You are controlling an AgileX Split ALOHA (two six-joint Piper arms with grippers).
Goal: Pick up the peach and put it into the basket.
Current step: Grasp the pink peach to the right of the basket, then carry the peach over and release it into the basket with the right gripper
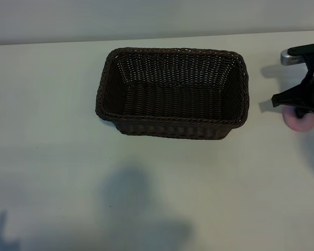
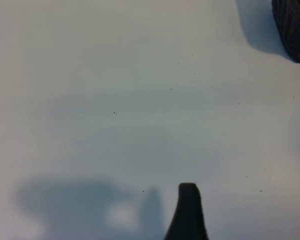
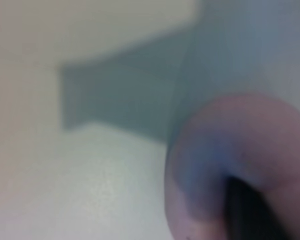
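The right claw (image 1: 302, 114) sits down on the peach (image 1: 300, 122) on the bench (image 1: 52, 130), seemingly pinching it. The basket (image 1: 172, 128) stands well apart from that claw. The left claw (image 2: 188, 210) stands shut.

Light's soft and even over my table (image 1: 52, 157), no glare. Big fuzzy shadows sit along the near edge, and the basket (image 1: 172, 94) throws only a thin one. My right wrist view is badly out of focus, the peach (image 3: 240, 165) just a pink smear.
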